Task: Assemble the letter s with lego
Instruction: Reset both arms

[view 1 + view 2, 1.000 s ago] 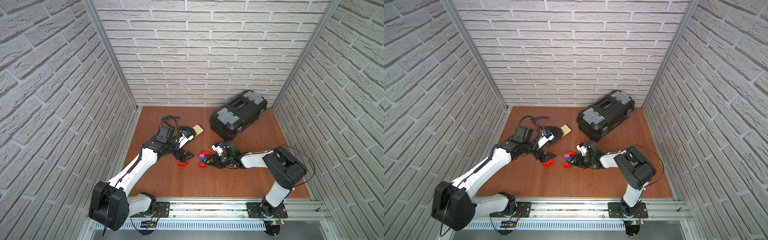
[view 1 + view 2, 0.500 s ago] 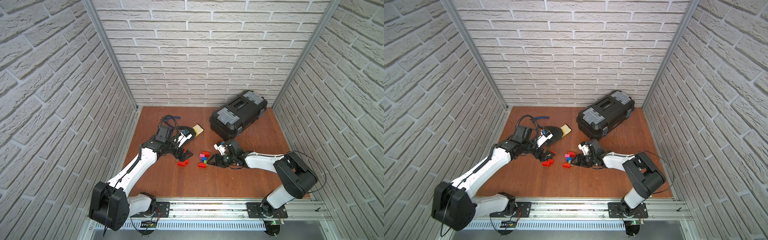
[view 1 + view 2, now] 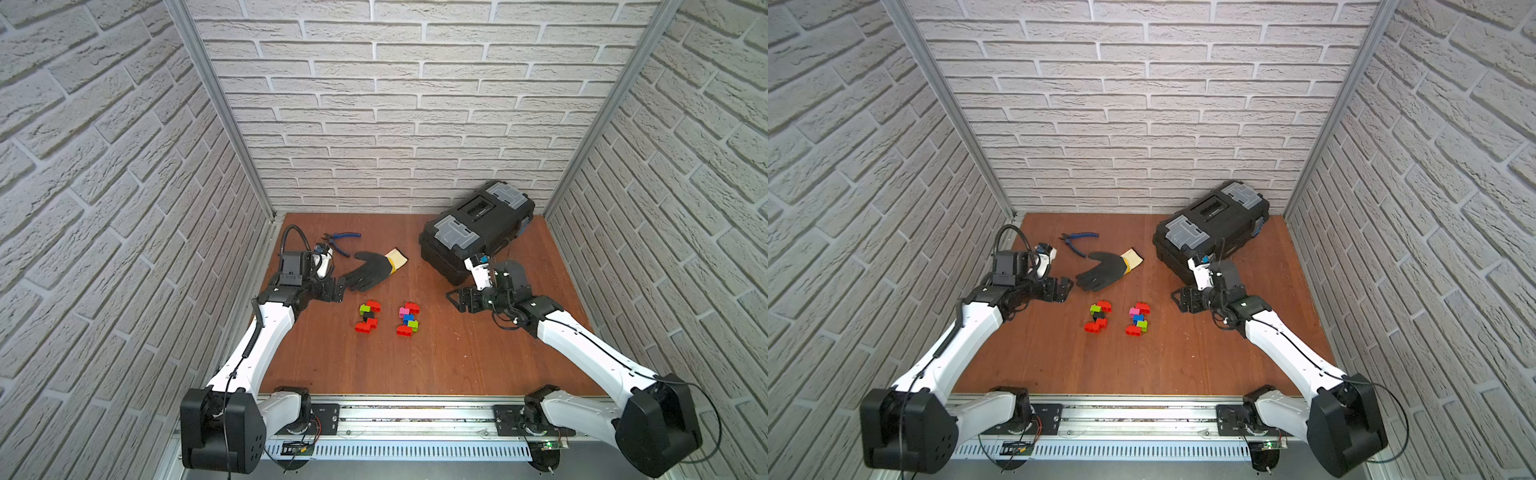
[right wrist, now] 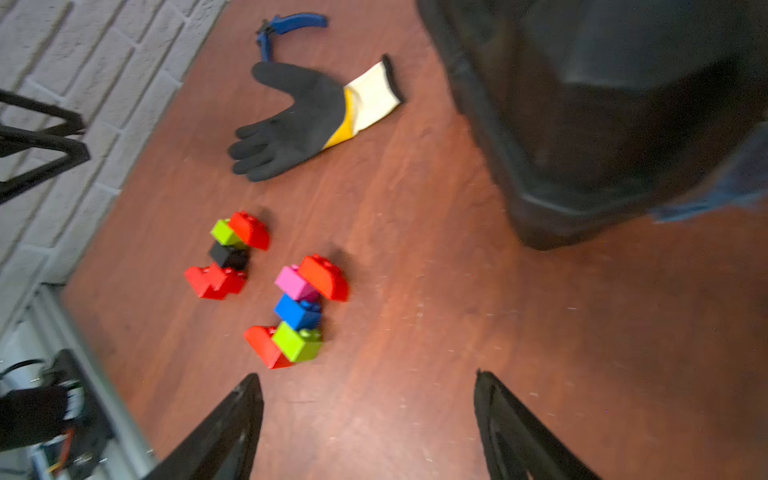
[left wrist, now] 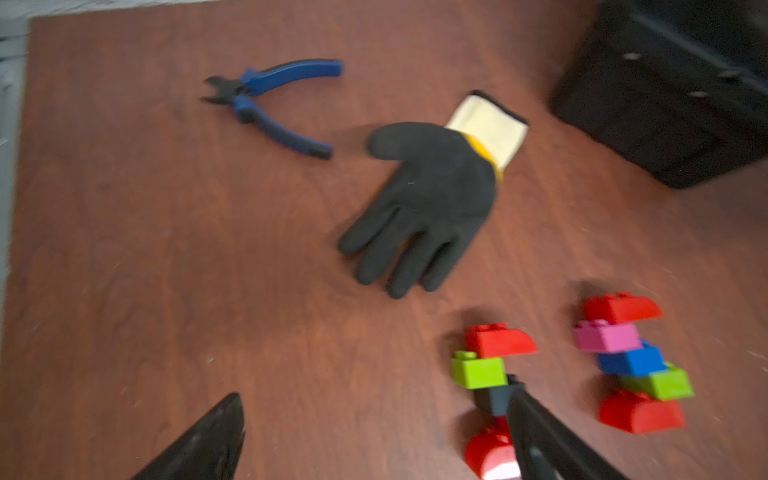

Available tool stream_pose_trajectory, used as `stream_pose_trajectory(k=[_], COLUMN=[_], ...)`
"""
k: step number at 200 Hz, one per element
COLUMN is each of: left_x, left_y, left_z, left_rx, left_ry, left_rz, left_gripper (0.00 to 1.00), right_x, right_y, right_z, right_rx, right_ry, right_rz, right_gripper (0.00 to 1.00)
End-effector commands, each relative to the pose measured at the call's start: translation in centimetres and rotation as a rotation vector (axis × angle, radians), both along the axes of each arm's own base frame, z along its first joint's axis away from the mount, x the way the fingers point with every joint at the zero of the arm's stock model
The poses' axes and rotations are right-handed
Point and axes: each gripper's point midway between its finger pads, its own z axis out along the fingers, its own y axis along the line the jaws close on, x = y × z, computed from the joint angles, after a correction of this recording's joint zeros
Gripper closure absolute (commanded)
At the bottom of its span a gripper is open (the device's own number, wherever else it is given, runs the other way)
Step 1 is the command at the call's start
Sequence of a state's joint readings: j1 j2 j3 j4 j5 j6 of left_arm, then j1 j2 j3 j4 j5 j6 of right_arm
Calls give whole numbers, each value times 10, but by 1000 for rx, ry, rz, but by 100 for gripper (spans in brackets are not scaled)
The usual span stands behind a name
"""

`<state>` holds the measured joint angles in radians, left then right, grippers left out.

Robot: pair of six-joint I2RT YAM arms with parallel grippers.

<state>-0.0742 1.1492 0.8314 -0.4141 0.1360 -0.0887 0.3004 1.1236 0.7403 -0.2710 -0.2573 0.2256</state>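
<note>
- Lego [image 3: 388, 318]: all the bricks in view are lying on the wooden table [image 3: 415, 365] in two clusters side by side. They are sitting between the two grippers and just short of the work glove's [image 3: 370, 270] fingertips.
- Left cluster [image 4: 226, 255]: red, lime green, black and red are stepping in a zigzag.
- Right cluster [image 4: 299, 311]: red, pink, blue, lime green and red are stepping the same way and reading as a rough S.
- Progress: no loose brick is showing, so the building is looking done or nearly so. Whether the two clusters are meant to be joined is not showing.
- Left gripper [image 3: 338, 289]: its fingers [image 5: 208, 436] are standing wide apart and holding nothing, near the glove.
- Right gripper [image 3: 457, 300]: its fingers [image 4: 232, 424] are standing apart and empty, in front of the black toolbox [image 3: 478, 232] and well apart from the bricks.
- Change: a second ago the right gripper was down at the right cluster; it is now pulling back toward the toolbox with its jaws wider. The left gripper is also backing off from the left cluster. Both clusters are staying where they were.
</note>
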Motion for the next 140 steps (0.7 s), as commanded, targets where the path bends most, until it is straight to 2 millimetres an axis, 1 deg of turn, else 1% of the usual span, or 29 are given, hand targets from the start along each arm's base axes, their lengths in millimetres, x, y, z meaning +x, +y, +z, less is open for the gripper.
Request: stream_pose_trajectory(k=[1, 12, 22, 32, 41, 50, 58, 72, 92, 97, 120, 140], left_x=[17, 23, 29, 38, 44, 51, 54, 57, 61, 62, 66, 69], left_y=[43, 52, 58, 63, 64, 66, 69, 73, 80, 82, 86, 88], left_z=[1, -4, -10, -14, -19, -19, -20, -21, -25, -27, -40, -49], left_rx=[46, 58, 71, 76, 83, 84, 97, 134, 179, 179, 178, 185], left_ry=[-84, -101, -121, -149, -171, -212, -236, -255, -271, -273, -285, -295], left_rz=[240, 288, 326, 347, 348, 360, 368, 367, 369, 371, 382, 377], left_gripper=[2, 2, 2, 2, 2, 2, 2, 2, 2, 2, 2, 2], right_x=[3, 6, 9, 13, 17, 21, 23, 26, 30, 30, 36, 42], right_y=[-43, -60, -74, -84, -94, -106, -114, -122, -131, -133, -140, -144], right_z=[-7, -6, -4, -1, 2, 1, 1, 1, -8, -13, -25, -24], right_rx=[-175, -223, -226, -206, -224, -255, -247, -230, -236, -247, -296, -317], right_ry=[-93, -138, -158, -175, -208, -235, -246, -261, -280, -282, -313, -350], right_rz=[-95, -145, -201, -245, -274, -317, -346, -368, -392, -396, -408, -420], right_gripper=[11, 8, 5, 4, 4, 4, 4, 4, 3, 3, 2, 1])
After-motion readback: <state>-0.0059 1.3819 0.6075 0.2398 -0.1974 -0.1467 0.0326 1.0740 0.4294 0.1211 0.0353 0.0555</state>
